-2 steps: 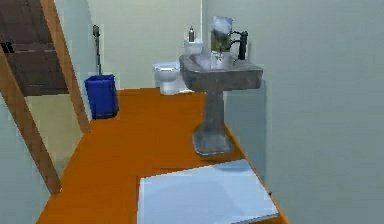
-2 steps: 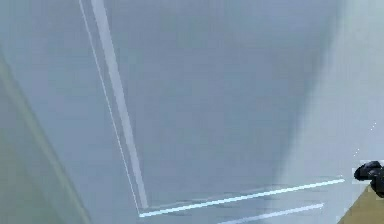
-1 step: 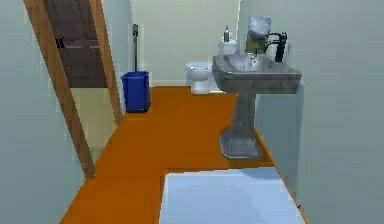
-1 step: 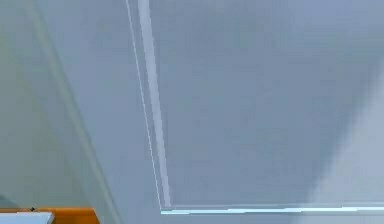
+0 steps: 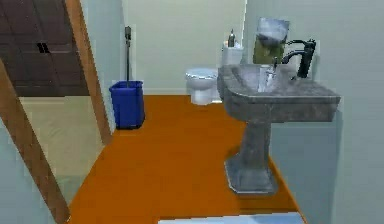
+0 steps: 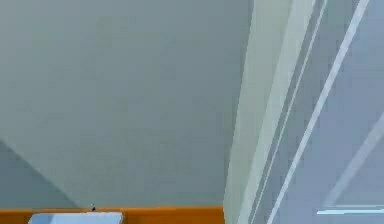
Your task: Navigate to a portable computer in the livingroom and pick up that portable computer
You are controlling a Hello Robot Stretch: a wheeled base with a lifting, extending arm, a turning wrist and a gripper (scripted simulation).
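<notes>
I am in a bathroom with an orange floor (image 5: 170, 160). A grey stone pedestal sink (image 5: 275, 100) with a dark faucet (image 5: 303, 55) stands at the forward view's right. Behind it sit a white toilet (image 5: 205, 85) and a blue bin (image 5: 127, 103). In the arm side view a pale grey wall (image 6: 120, 100) stands close, with a strip of orange floor (image 6: 170, 214) along the bottom.
An open doorway with a brown wooden frame (image 5: 90, 70) stands at the forward view's left, leading to a pale floor (image 5: 55, 130). A white door frame and panelled door (image 6: 310, 120) take up the arm side view's right. A small pale object (image 6: 75, 217) lies at its bottom left.
</notes>
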